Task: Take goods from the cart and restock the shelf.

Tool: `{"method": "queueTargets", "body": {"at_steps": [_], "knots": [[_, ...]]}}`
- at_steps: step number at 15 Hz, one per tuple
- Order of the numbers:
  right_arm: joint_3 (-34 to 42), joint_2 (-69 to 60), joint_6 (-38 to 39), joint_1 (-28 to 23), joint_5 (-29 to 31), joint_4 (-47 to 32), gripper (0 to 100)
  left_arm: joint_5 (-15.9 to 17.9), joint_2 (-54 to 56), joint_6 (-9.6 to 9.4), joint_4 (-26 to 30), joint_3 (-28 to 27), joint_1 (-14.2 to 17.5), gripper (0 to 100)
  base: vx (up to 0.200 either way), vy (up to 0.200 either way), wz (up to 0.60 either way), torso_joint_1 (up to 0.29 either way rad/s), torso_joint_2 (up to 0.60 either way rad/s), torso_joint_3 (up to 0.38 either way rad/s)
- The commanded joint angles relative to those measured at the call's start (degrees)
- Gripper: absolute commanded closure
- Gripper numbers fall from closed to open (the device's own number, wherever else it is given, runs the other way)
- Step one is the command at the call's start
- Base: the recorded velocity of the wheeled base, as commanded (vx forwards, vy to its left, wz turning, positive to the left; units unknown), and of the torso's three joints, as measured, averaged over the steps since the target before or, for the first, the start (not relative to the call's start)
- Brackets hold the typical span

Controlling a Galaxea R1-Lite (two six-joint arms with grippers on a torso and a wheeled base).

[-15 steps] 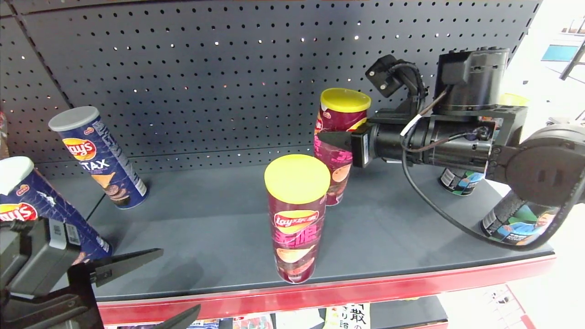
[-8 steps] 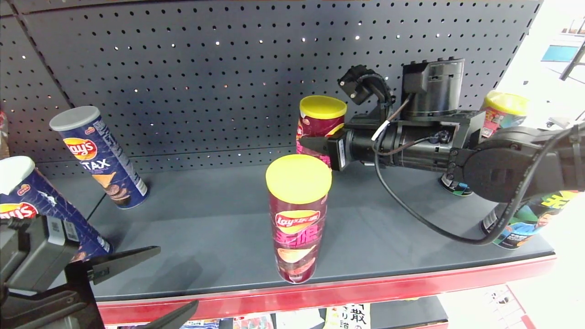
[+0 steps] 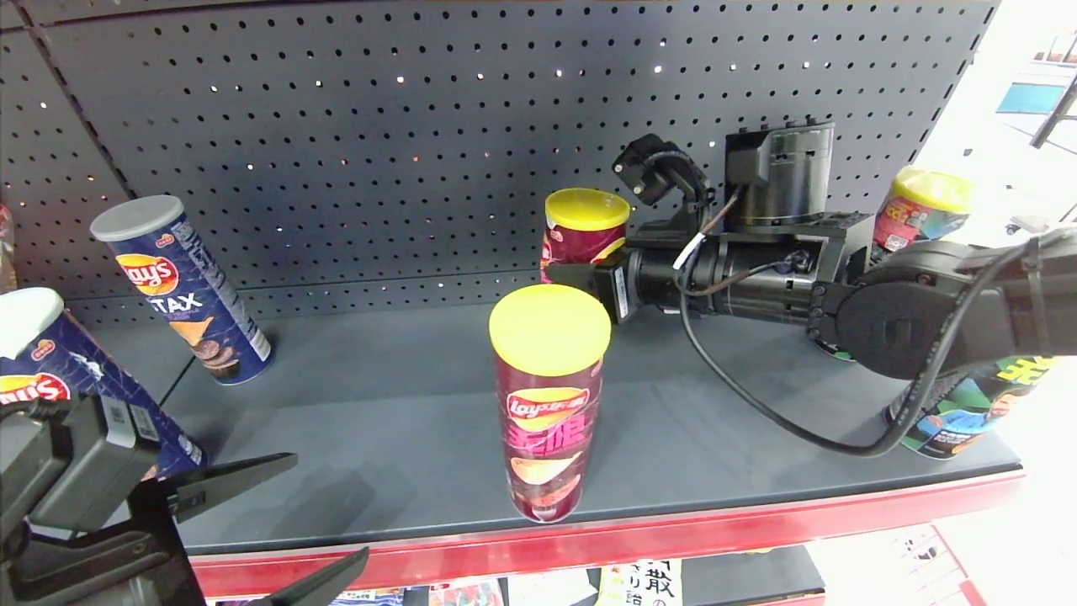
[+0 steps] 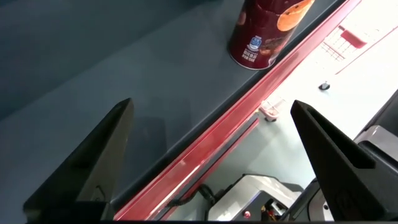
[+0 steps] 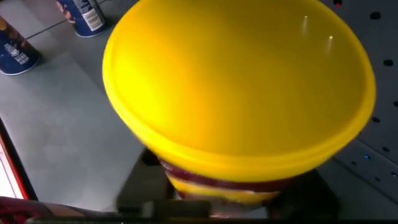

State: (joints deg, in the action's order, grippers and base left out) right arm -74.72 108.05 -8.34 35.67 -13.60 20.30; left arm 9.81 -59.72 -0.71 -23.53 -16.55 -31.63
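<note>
A maroon chip can with a yellow lid (image 3: 584, 225) is near the pegboard at the back of the shelf, and my right gripper (image 3: 580, 263) is shut on its side. The front can and the gripper hide its base. In the right wrist view the yellow lid (image 5: 239, 87) looms close, with my right gripper (image 5: 230, 194) clamped on the can below it. A second maroon can (image 3: 549, 396) stands upright near the shelf's front edge. My left gripper (image 3: 330, 505) is open and holds nothing, low at the front left; in the left wrist view my left gripper (image 4: 211, 104) hangs over the shelf lip.
Two blue cans (image 3: 181, 286) (image 3: 59, 370) lean at the left. At the right end stand a yellow-lidded can (image 3: 921, 206) and a green and black can (image 3: 968, 412), partly behind my right arm. The red shelf edge (image 3: 589, 539) runs along the front.
My right gripper has carried the maroon can to the left and down toward the shelf. The left gripper has stayed nearly where it was.
</note>
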Motion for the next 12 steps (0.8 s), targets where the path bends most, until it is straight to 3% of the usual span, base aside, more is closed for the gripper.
{"method": "queueTargets", "body": {"at_steps": [1,5,9,12], "knots": [[0.3,-0.5,0.0,0.0,0.0,0.0,0,0.0,-1.1,0.00,-0.1,-0.1,0.0,0,0.000,0.000,0.00,0.000,0.00,0.000],[2.0,-3.1,0.2,0.0,0.2,-0.1,0,0.1,-2.6,0.00,-0.2,-0.9,0.0,0,0.000,0.000,0.00,0.000,0.00,0.000],[8.8,-9.3,0.3,-0.2,1.7,0.0,0,0.0,-5.2,-0.08,-0.5,-2.4,0.1,0,0.000,0.000,0.00,0.000,0.00,0.000],[11.4,-12.3,0.3,-1.5,5.3,-0.1,0,0.0,-7.1,-0.35,-0.5,-3.7,0.0,0,0.000,0.000,0.00,0.000,0.00,0.000]]}}
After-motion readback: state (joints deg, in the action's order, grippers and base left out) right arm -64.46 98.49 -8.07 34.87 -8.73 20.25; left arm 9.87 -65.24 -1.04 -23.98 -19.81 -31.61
